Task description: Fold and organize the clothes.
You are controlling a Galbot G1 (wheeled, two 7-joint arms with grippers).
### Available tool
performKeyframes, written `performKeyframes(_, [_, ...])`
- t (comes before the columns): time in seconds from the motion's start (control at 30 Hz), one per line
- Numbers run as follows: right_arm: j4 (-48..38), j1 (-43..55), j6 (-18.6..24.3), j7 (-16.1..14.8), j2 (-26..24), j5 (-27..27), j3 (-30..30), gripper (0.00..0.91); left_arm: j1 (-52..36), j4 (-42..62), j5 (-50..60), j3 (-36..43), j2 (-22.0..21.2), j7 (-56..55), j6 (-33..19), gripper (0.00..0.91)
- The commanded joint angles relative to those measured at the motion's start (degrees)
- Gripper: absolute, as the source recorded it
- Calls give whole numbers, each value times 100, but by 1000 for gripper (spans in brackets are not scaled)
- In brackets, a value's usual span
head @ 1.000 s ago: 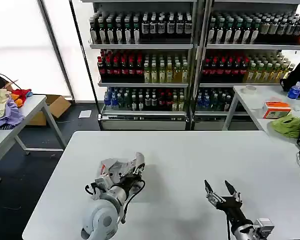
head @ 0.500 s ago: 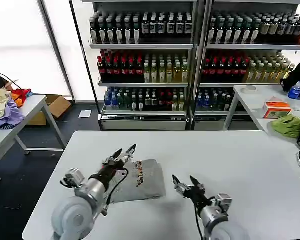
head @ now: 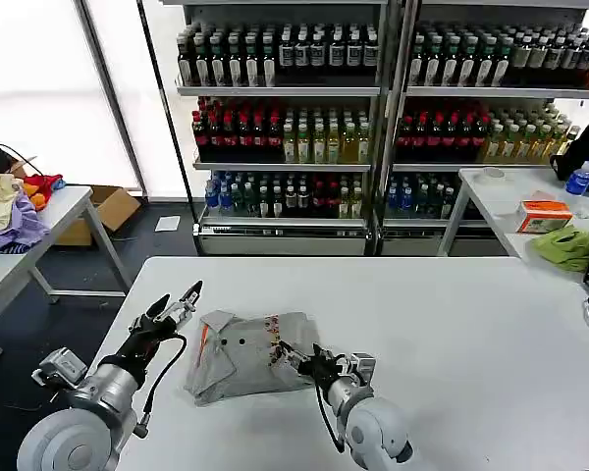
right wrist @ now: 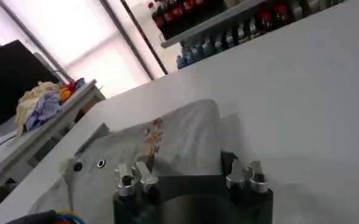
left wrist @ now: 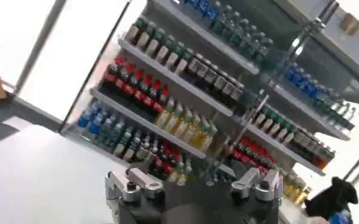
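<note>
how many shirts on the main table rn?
1. A grey shirt lies folded flat on the white table, between the left gripper and the right gripper. More could be folded underneath.

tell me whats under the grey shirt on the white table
The grey shirt lies folded flat directly on the white table, bare tabletop showing all around it. Whether anything sits beneath its folds cannot be seen; the cloth covers that.

Left end effector and right end effector both spread.
</note>
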Motion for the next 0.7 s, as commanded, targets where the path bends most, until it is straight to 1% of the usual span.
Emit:
performKeyframes(0.03, [103,81,-33,-11,-232,-61,-142,0,173,-92,-233,-405,33,-216,37,907])
performKeyframes(0.1, [208,-24,20,-157,-295,-117,-24,0,153,-50,-231,-387,41,-216,36,907])
performKeyframes(0.13, [278,-94,36,-300,-344,-117,47,0,144,-13,-232,-376,45,-215,36,907])
performKeyframes(0.2, [368,-172,64,-406,-398,-120,121,0,136,18,-252,-356,47,-213,37,907])
performKeyframes(0.27, [485,-244,-38,-438,-429,-110,202,0,144,30,-275,-324,39,-211,37,907])
performKeyframes(0.4, [921,-547,-216,-484,-631,-81,621,0,145,45,-275,-311,-16,-215,37,907])
performKeyframes(0.47, [1108,-714,-250,-481,-779,-84,872,0,156,38,-275,-318,-19,-214,38,907])
performKeyframes(0.53, [1316,-968,-256,-570,-1019,-89,1283,0,183,11,-318,-345,-14,-183,39,907])
performKeyframes(0.57, [1360,-1035,-258,-583,-1087,-77,1378,0,200,-1,-337,-349,-14,-178,39,907])
performKeyframes(0.63, [1549,-1388,-258,-692,-1454,-128,1769,0,219,-19,-343,-334,-16,-185,40,907])
performKeyframes(0.7, [1673,-1769,-269,-759,-1652,-245,2166,0,216,-20,-320,-295,-25,-184,40,907])
